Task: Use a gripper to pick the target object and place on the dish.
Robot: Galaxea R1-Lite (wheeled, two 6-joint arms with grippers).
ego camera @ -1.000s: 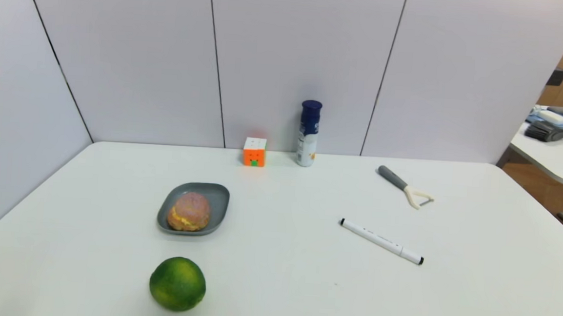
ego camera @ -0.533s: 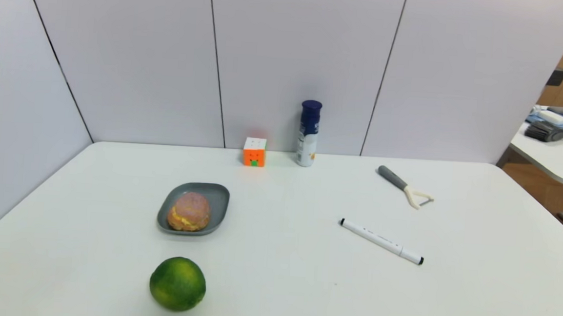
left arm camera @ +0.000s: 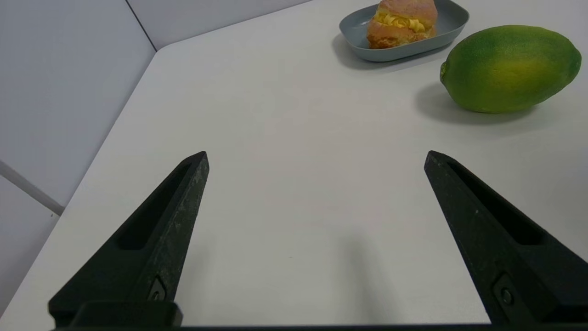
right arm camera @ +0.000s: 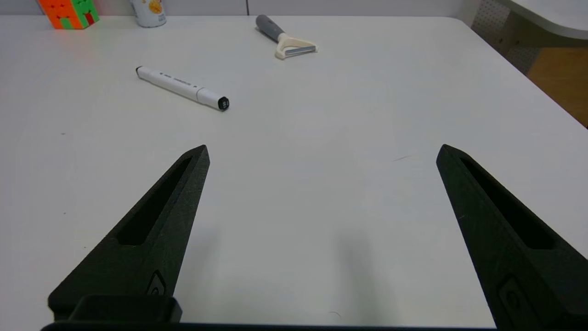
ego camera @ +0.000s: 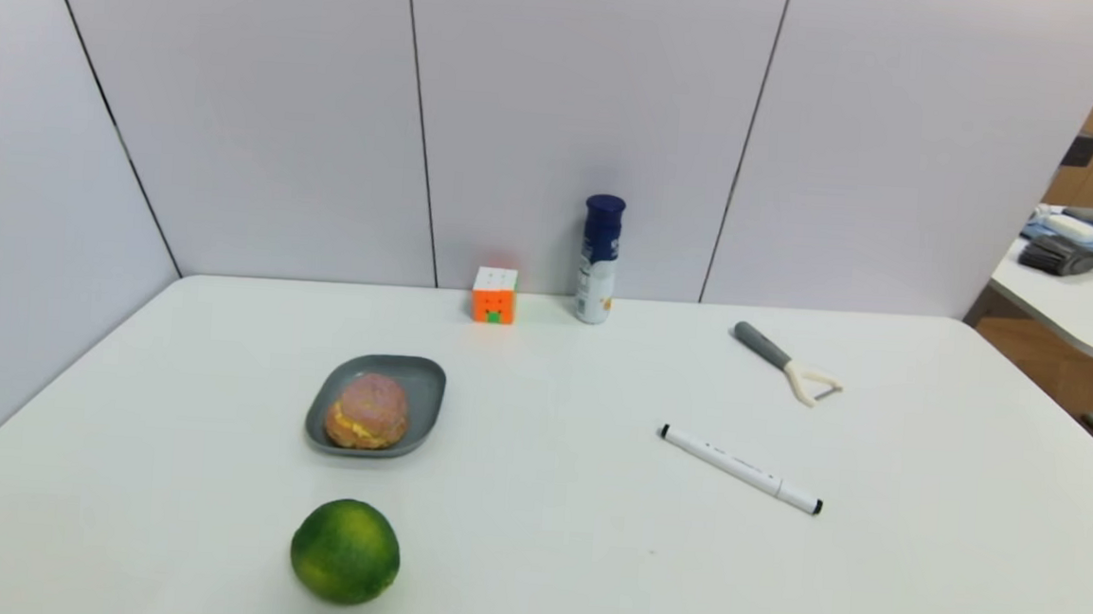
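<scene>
A lab test bench: white table (ego camera: 531, 553) boxed by plain partition panels (ego camera: 577, 110).

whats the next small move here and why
Probably none beyond keeping both arms parked. The cream puff already sits inside the grey dish, apart from the green fruit. The left gripper and right gripper both hang open and empty over bare table near the robot, so nothing is left to carry.
</scene>
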